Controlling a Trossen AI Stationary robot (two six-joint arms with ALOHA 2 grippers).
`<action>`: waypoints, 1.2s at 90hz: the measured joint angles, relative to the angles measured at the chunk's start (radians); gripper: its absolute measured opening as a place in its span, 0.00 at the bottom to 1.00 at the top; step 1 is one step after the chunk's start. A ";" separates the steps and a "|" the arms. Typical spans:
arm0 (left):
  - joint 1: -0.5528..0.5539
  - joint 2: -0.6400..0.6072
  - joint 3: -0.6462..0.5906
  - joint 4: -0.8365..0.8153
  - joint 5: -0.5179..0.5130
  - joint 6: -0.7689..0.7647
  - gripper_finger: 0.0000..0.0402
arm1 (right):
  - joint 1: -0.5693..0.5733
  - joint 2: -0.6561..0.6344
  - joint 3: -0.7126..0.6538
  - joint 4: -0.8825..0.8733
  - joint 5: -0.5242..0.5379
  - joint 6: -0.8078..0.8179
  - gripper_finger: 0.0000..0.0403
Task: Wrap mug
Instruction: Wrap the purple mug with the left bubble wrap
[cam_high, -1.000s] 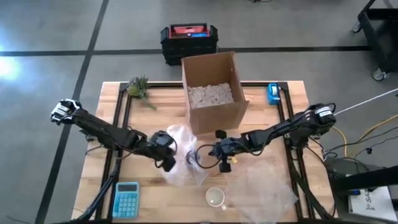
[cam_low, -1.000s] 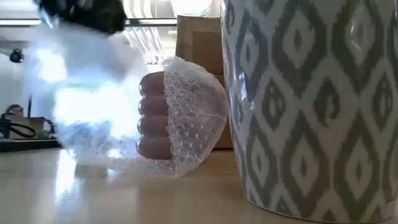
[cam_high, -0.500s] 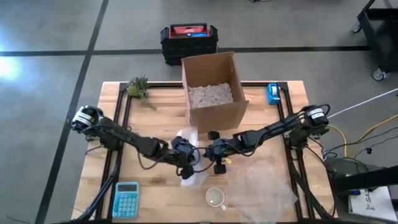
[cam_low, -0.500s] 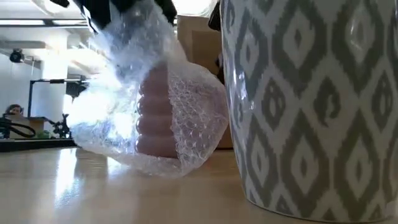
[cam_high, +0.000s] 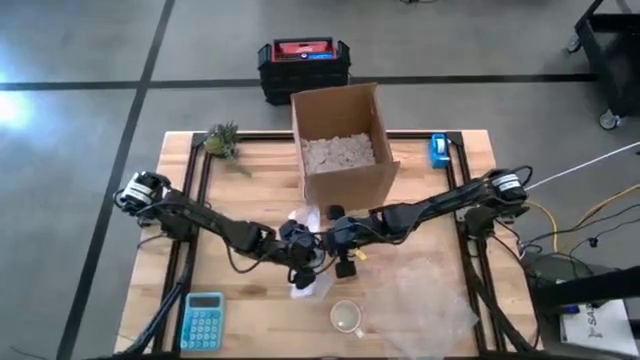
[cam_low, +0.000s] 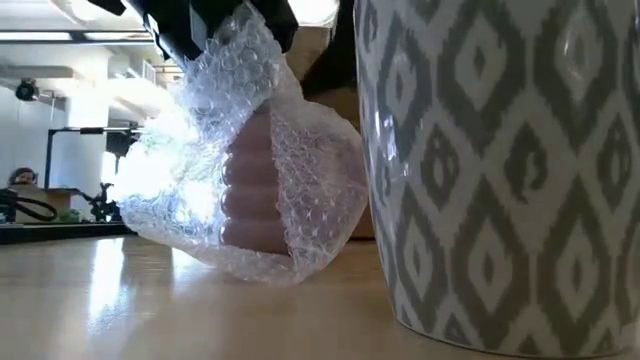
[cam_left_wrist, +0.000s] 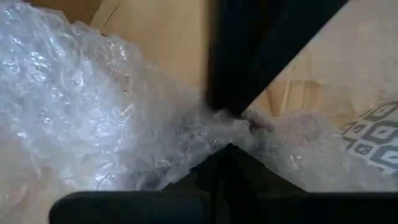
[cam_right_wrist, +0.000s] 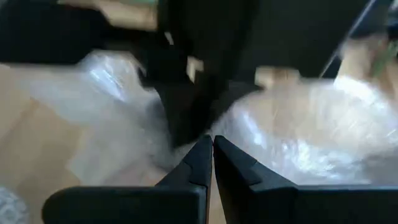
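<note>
the wooden table (cam_high: 200, 275) fills the middle of the high view. a cardboard box (cam_high: 344, 145) of pale packing fill stands at about 12 o'clock on it, and a loose sheet of bubble wrap (cam_high: 425, 300) lies flat toward 4 o'clock. the left arm reaches in from 9 o'clock and the right arm from 3 o'clock, and the two meet just below the box, near the table's centre.

there the pink ribbed mug (cam_low: 250, 190) stands upright on the wood, swathed in a second piece of bubble wrap (cam_low: 215, 170) that bunches up over its top. the left gripper (cam_high: 300, 255) sits at the wrap's 9 o'clock side; its fingers are pressed together, pinching a fold of the plastic. the right gripper (cam_high: 328, 232) is at the 1 o'clock side, touching the same bundle; its fingers (cam_right_wrist: 236, 168) are drawn tight with only a hairline between them, their tips against the film, though i cannot tell whether any wrap is caught.

a grey-and-white patterned mug (cam_high: 347, 318) stands at 6 o'clock, well apart from the bundle. a turquoise calculator (cam_high: 203, 320) lies at 7 o'clock, a small green plant (cam_high: 222, 140) at 11 o'clock, and a blue tape dispenser (cam_high: 439, 150) at 1 o'clock.
</note>
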 joint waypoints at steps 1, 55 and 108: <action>0.000 0.000 0.000 0.000 0.000 0.000 0.01 | 0.000 0.007 0.000 0.000 0.000 0.000 0.01; -0.003 -0.071 0.240 -0.409 0.009 0.090 0.32 | 0.001 0.047 0.000 0.020 -0.004 0.019 0.01; -0.072 -0.062 0.163 -0.296 0.230 0.080 0.02 | 0.001 0.048 -0.001 0.027 -0.004 0.018 0.01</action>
